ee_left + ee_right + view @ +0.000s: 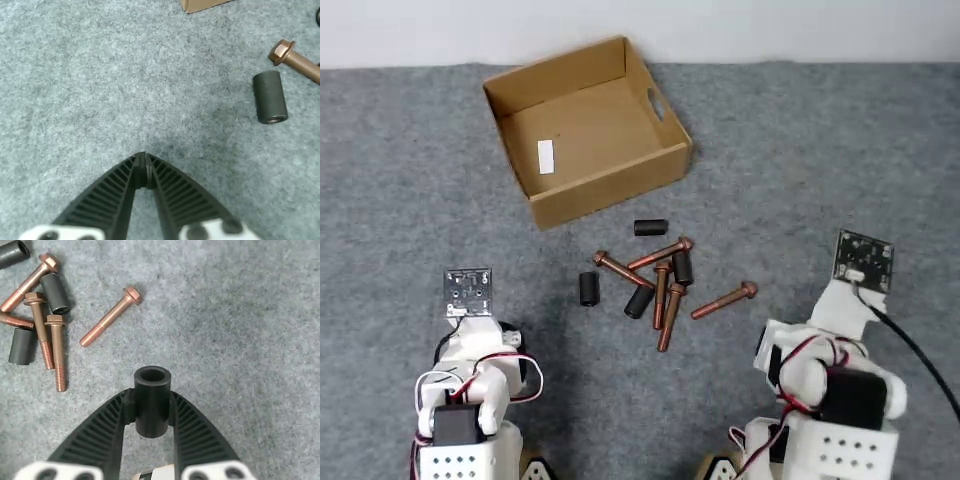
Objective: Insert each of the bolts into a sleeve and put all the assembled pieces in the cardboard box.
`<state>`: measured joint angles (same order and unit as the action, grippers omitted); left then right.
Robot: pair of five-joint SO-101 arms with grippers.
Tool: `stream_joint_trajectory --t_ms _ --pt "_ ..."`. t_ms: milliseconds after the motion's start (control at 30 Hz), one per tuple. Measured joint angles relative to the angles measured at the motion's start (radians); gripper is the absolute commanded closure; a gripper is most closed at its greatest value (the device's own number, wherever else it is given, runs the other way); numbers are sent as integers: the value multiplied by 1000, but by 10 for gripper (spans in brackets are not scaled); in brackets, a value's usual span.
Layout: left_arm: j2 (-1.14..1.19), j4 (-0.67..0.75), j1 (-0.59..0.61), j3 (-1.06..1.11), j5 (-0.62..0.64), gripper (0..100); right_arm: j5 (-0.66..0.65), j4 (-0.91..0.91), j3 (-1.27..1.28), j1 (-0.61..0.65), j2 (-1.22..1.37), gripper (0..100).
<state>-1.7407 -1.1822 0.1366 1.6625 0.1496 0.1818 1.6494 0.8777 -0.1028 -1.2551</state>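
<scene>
1. Right tool (150, 402): clamped across the barrel of a black sleeve (152, 390). The bore faces away from the wrist and has nothing in it.
2. Left tool (144, 167): closed tip to tip and holding nothing, low over the bare tabletop (100, 75).
3. Handling (judgement):
   - The sleeve looks rigid, smooth and light. A round barrel may twist in the ribbed pads, but a mid-barrel grip keeps the bore free.
   - The bolts look like stiff metal and heavier. Take one by the shank just under the flanged head, leaving the threaded end free to enter.
4. Lone bolt (111, 316): lies apart from the heap, near the right tool. Likely the easiest pick.
5. Heap: four more bolts (662, 295) cross and touch one another.
   - Two of the loose sleeves (639, 301) lie among them.
   - One lies beside the heap on the left arm's side.
   - One lies nearer the box.
6. Cardboard box (610, 188): beyond the heap, a white label (545, 156) on its floor. No assembled pieces are in it yet.
7. Surface: grey and felt-like, so parts should not skid. A pale wall (720, 30) stands behind.
</scene>
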Motion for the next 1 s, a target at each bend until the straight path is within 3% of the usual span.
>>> stream_joint_trajectory --t_ms 300,400,1000 --pt "-3 8 -2 -325 69 992 0 0 17 0 -92 991" --pt "78 12 -52 -405 77 992 0 0 18 0 -92 991" --pt "1076 6 -525 -977 143 992 0 0 18 0 -110 991"
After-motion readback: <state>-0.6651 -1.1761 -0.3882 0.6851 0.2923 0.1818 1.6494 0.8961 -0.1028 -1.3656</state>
